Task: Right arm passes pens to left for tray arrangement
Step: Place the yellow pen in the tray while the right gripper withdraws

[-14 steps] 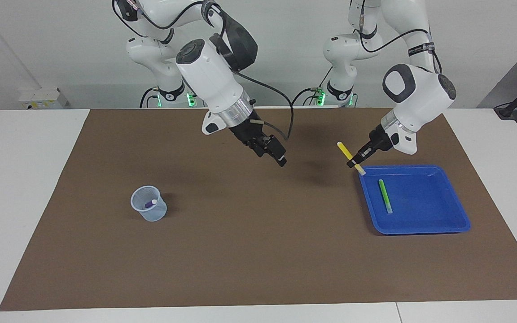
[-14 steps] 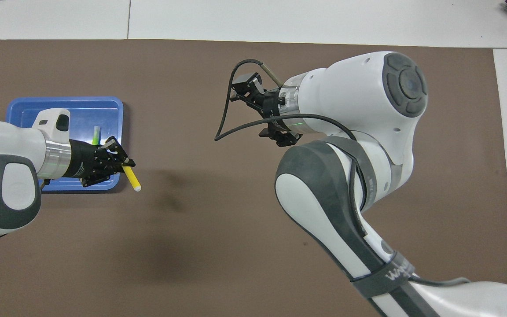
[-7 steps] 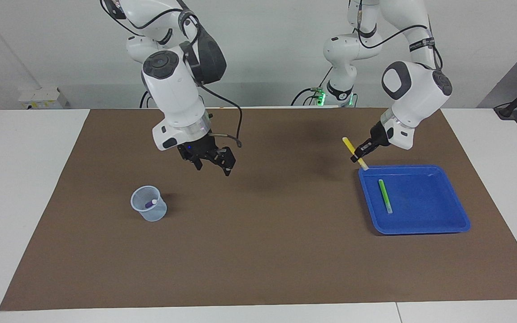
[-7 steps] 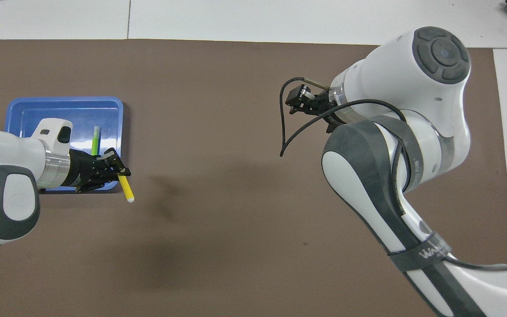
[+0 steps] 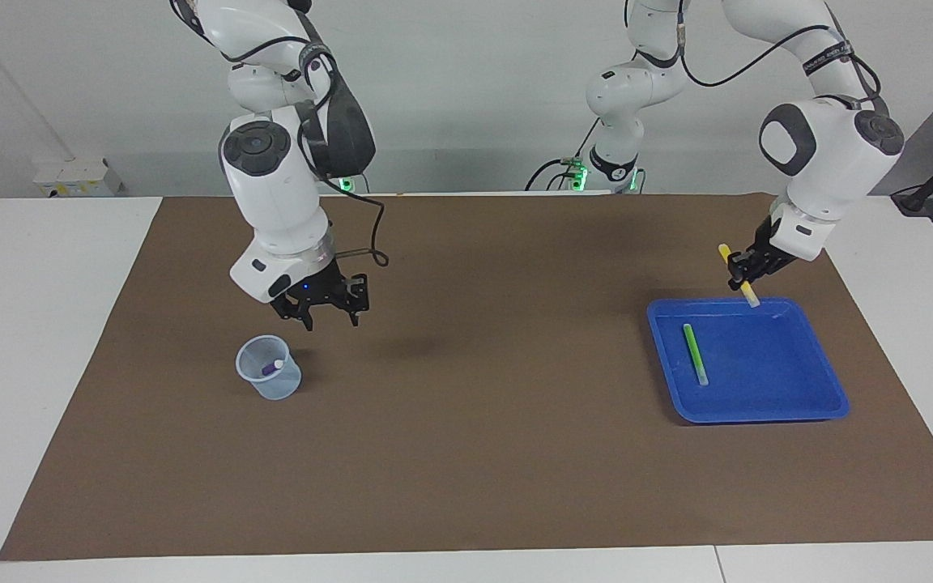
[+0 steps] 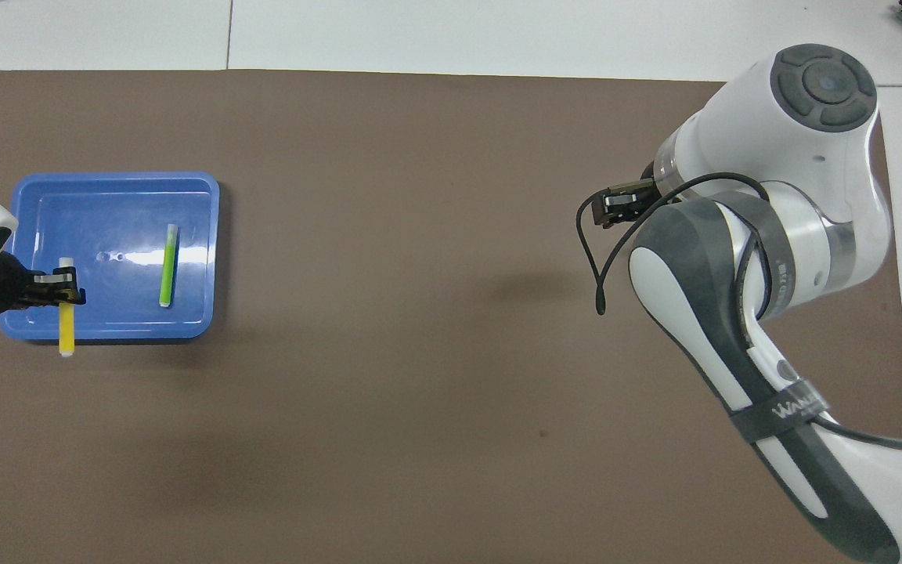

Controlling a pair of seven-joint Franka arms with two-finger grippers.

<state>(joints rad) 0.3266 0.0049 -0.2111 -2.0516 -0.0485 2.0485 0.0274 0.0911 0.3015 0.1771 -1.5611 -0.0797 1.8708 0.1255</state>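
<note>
The yellow pen (image 5: 738, 275) is clamped near its middle in the left gripper (image 5: 740, 274), tilted over the rim of the blue tray (image 5: 758, 405) on the side nearer to the robots. It looks light, stiff and smooth, so a middle grip seems best. The green pen (image 5: 694, 354) lies in the tray. The purple pen (image 5: 273, 367) stands in the plastic cup (image 5: 270, 378); the right gripper (image 5: 329, 312) hangs above it, fingers apart.

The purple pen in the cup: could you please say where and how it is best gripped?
Judging by its pose, grip the purple pen at its whitish upper end, coming down from above: it leans inside the cup, whose wall shields its lower part.
</note>
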